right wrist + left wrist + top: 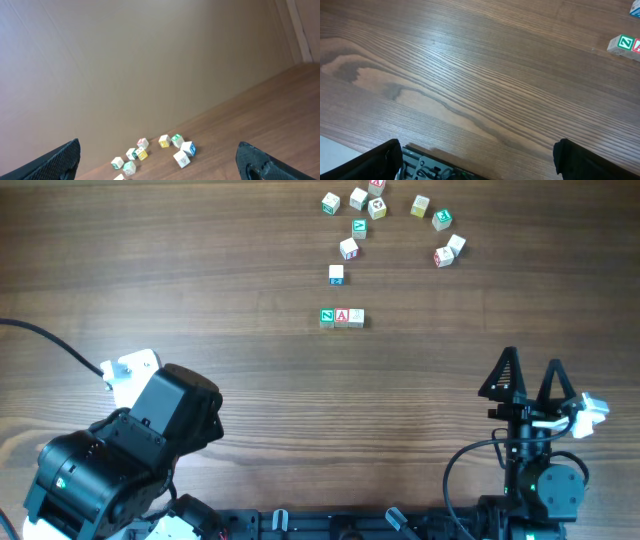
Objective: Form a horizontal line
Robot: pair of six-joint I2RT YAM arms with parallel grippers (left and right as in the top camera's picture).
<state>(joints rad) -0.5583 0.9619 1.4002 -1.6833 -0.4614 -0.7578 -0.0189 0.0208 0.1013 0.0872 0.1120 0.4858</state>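
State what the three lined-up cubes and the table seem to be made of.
Row of three cubes: likely pale wood, matte, with printed green and red letters; light bare edges suggest it. Table: brown wood-grain surface with streaky lines and a soft sheen; real wood, veneer or laminate cannot be told.

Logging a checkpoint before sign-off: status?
Left gripper, right gripper open, empty, both well short of the line. Three-cube line touching, level, mid-table. Loose cubes scattered beyond it; nothing blocking.
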